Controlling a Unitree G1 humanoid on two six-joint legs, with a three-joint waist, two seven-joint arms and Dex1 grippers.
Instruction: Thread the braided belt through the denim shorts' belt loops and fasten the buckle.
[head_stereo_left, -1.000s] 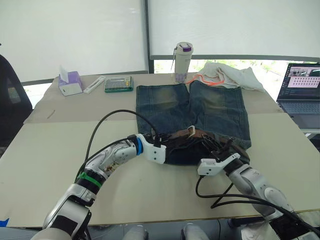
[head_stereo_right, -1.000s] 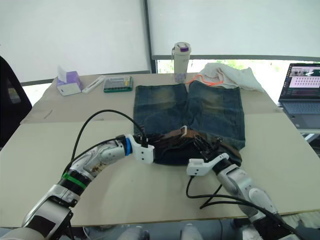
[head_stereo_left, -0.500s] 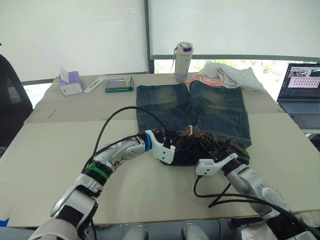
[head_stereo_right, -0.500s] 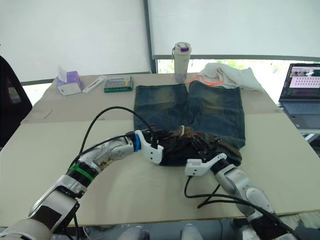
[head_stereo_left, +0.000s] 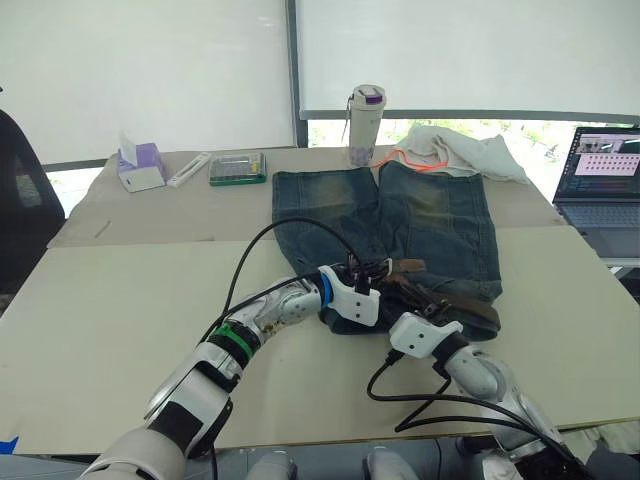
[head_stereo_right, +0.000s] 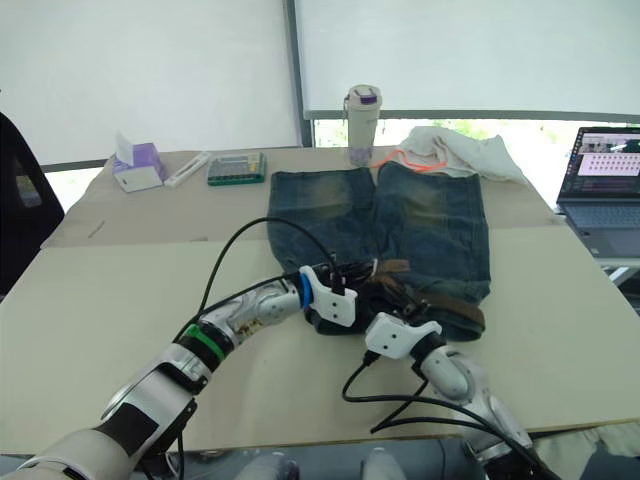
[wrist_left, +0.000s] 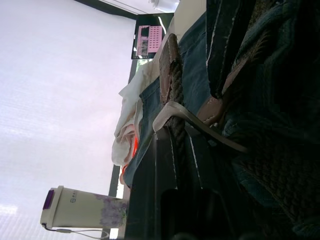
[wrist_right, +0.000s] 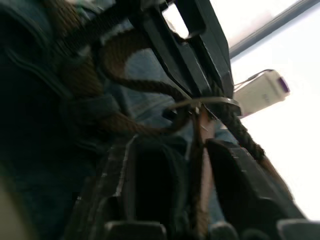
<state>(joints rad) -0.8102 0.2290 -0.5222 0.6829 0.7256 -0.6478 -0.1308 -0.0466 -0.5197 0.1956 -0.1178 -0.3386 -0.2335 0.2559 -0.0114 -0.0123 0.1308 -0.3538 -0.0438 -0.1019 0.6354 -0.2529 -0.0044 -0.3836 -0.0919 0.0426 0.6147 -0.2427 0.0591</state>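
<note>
The denim shorts (head_stereo_left: 440, 215) lie flat on the table, waistband toward me. The braided belt (head_stereo_left: 478, 312) runs brown along the waistband. My left gripper (head_stereo_left: 383, 272) sits at the middle of the waistband, shut on the belt close to the silver buckle (wrist_left: 172, 107). Just to its right is my right gripper (head_stereo_left: 410, 297), and it stands open. A stretch of the brown strap (wrist_right: 200, 150) runs between its fingers (wrist_right: 240, 185). The left gripper's black fingers (wrist_right: 192, 50) face them, clamped at the buckle (wrist_right: 205, 102). The arms hide the belt loops here.
At the table's far edge stand a white bottle with a purple lid (head_stereo_left: 367, 123) and a white cloth with orange cord (head_stereo_left: 455, 148). At far left are a tissue box (head_stereo_left: 140, 165) and a green case (head_stereo_left: 237, 168). A laptop (head_stereo_left: 605, 180) is at right. Black cables (head_stereo_left: 300, 235) arch over the arms.
My left gripper has slid right along the waistband, taking the belt end with it. The right gripper has shifted left toward it and its fingers have spread apart.
</note>
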